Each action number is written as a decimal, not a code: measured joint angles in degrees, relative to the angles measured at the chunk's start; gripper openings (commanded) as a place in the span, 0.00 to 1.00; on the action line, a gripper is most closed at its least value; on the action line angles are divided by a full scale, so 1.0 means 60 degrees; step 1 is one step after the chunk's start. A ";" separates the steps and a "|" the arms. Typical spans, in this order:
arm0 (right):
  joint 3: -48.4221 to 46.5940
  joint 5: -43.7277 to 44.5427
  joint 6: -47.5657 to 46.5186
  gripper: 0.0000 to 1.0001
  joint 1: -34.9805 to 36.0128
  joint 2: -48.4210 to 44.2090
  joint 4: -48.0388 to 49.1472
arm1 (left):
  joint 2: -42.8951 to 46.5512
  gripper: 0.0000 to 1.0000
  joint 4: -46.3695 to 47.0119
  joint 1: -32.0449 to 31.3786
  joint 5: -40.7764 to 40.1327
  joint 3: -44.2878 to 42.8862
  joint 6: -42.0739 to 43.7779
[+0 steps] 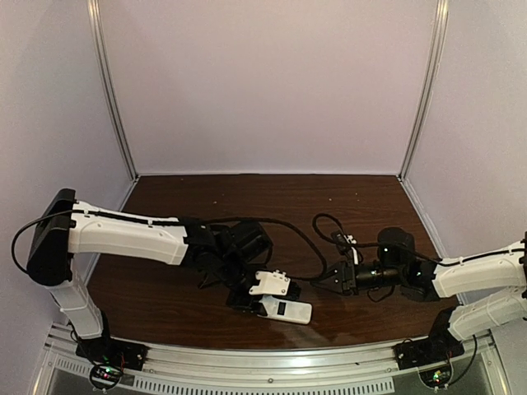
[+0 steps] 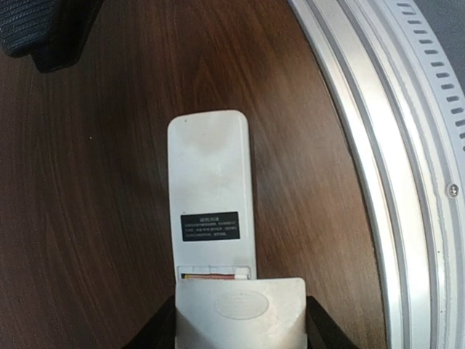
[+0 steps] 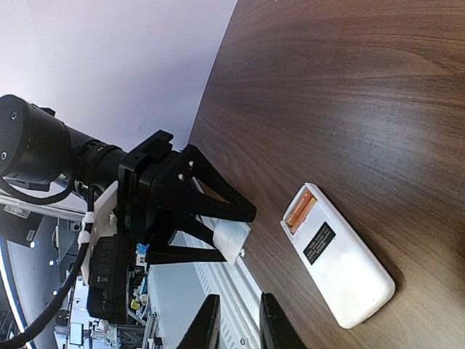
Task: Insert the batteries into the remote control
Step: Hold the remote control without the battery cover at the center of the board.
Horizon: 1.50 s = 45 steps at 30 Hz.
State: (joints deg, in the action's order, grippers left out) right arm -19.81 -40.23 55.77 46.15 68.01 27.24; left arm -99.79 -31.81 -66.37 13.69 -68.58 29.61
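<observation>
1. Nearest the overhead camera, a white remote (image 1: 284, 310) lies face down on the dark wooden table (image 1: 362, 206), so its battery slot faces up.
2. Orange batteries (image 3: 299, 209) sit in the open slot; how many, I cannot tell.
3. Left claw (image 3: 231, 234) pinches a small white cover (image 2: 240, 309) by its edges over the slot end, likely to slide it shut.
4. Right claw (image 3: 236, 323) hangs off to the side, fingers slightly parted, empty.
5. Nothing blocks the slot; a metal rail (image 2: 378, 145) runs beside.
</observation>
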 measured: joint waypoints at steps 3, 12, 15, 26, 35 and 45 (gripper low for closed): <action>0.0182 0.0000 0.0026 0.20 -0.0244 -0.0157 0.0025 | -0.0211 0.37 -0.0091 0.0000 -0.0186 -0.0204 -0.0076; 0.0426 -0.0007 0.0004 0.19 -0.0645 -0.0550 -0.0117 | -0.0860 0.39 -0.0510 0.0007 -0.0579 -0.0404 -0.0240; 0.0481 -0.0033 0.0004 0.19 -0.0703 -0.0561 -0.0153 | -0.1035 0.39 -0.0605 0.0007 -0.0714 -0.0459 -0.0277; 0.0605 -0.0113 -0.0004 0.19 -0.0823 -0.0641 -0.0153 | -0.1647 0.39 -0.1268 0.0007 -0.1093 -0.1198 -0.0401; 0.0678 -0.0193 -0.0007 0.19 -0.0889 -0.0670 -0.0153 | -0.1945 0.39 -0.1687 0.0007 -0.1242 -0.1625 -0.0466; 0.0685 -0.0233 -0.0007 0.19 -0.0907 -0.0685 -0.0153 | -0.2157 0.40 -0.1785 0.0007 -0.1322 -0.1752 -0.0525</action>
State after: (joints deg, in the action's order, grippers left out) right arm -15.70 -41.63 55.72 40.71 63.90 26.33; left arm -112.73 -42.52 -66.32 5.76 -79.09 26.46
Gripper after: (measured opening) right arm 0.190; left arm 0.497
